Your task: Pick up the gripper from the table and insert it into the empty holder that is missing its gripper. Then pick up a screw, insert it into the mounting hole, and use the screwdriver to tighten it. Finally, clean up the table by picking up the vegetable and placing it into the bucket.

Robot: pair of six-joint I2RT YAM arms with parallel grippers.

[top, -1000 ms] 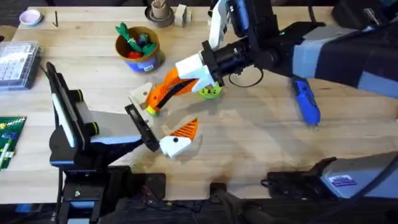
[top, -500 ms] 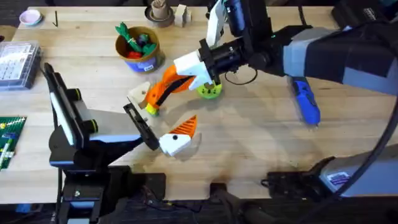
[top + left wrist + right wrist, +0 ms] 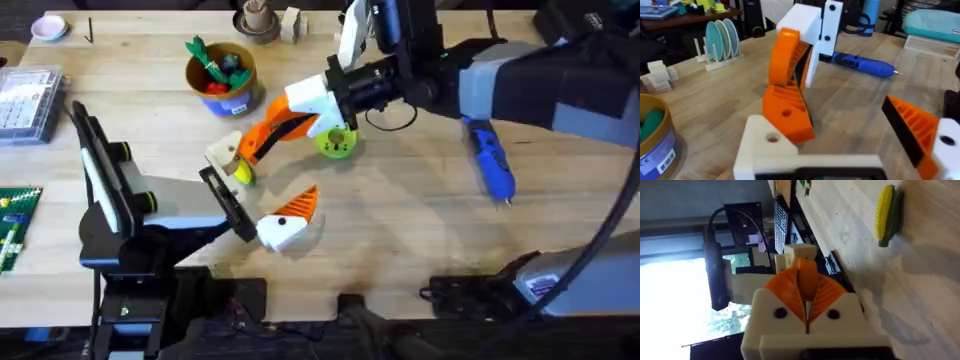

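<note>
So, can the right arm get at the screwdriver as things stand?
Probably not yet: the right gripper is shut on the orange tip, though the screwdriver lies in the open beside that arm.

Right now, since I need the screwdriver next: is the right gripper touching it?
Apart. In the overhead view, bare table lies between the right gripper and the screwdriver.

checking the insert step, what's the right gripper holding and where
The orange gripper tip, pinched at its upper end by the right gripper, set against the holder.
</note>
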